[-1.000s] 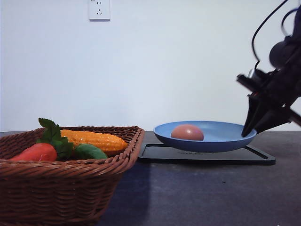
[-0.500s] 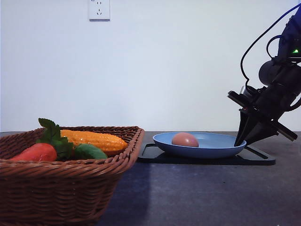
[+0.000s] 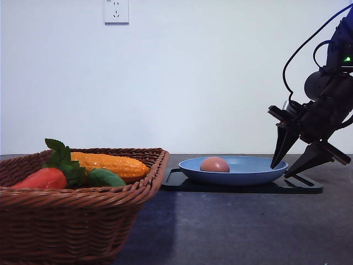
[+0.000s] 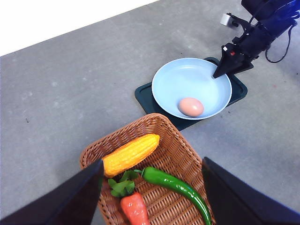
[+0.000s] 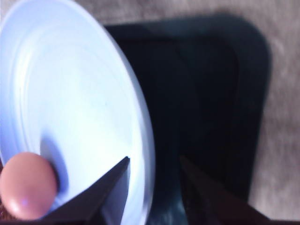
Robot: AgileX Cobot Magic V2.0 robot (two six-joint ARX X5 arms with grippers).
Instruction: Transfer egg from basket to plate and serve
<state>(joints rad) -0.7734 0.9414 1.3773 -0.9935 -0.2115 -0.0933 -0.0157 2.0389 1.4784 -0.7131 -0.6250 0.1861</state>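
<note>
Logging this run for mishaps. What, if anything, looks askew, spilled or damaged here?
Nothing stands out. The egg lies whole in the plate, which sits level on the black tray. The right pincer is open astride the plate's rim.

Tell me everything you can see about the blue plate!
The plate is round, wide and shallow, pale blue, smooth like plastic, with a raised rim. It sits flat on a black tray on the grey table, beside the wicker basket. A pinkish-brown egg rests inside it, off to one side. The right gripper is open astride the rim, one finger above the bowl and one outside it. Whether a finger touches the rim is hard to tell.
</note>
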